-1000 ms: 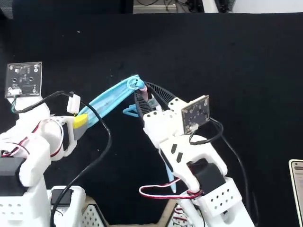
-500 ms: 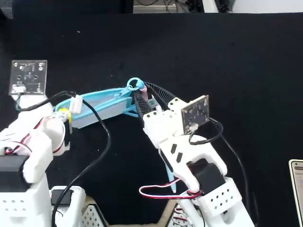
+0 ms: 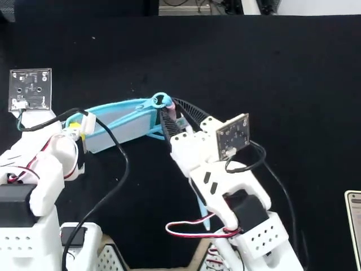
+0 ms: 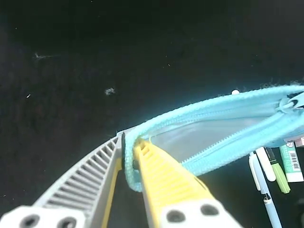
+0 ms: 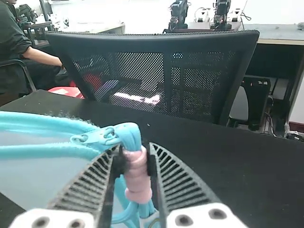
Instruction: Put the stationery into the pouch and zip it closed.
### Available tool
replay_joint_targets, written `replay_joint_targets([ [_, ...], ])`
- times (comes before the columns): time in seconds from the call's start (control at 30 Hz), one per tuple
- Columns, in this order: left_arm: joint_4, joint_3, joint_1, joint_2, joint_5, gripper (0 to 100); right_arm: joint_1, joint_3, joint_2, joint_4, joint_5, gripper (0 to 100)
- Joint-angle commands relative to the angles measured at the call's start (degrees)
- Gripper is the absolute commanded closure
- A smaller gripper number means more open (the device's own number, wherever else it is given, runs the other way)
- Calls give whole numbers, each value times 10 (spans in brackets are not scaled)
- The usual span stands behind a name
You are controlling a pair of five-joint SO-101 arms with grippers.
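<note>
The pouch (image 3: 121,121) is held stretched between the two grippers, left of the worktop (image 3: 254,68) centre. Its left end is nearer, its right end farther.

The left gripper (image 4: 129,148) is pressed together on the left end of the pouch. The fabric edge is pinched between the yellow finger and the grey finger.

The right gripper (image 5: 134,159) is closed on the pink pull tab (image 5: 137,176) at the right end of the pouch. The tab is clamped between both ribbed fingers, just below the blue slider (image 5: 95,138).

The zip is seen open from the slider toward the left end. The two rows of teeth are spread apart, and the clear side wall is visible between them.

Pens (image 4: 264,183) and a green highlighter (image 4: 277,172) are seen lying side by side on the worktop, outside the pouch, near its right end.

A black mesh chair (image 5: 156,71) is seen beyond the far edge of the worktop.
</note>
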Motion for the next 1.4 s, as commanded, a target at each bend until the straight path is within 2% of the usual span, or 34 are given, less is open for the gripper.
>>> replay_joint_targets([
  [0.0,-4,15,0,2,-7,970,-1,-4,-11,-11,6,988],
  [0.23,-4,15,0,2,-6,970,34,-7,-11,-13,7,988],
  [0.7,-2,15,0,2,-6,970,38,-6,-10,-13,7,988],
  [1.37,-1,15,-3,2,-6,970,84,-7,-10,-13,7,988],
])
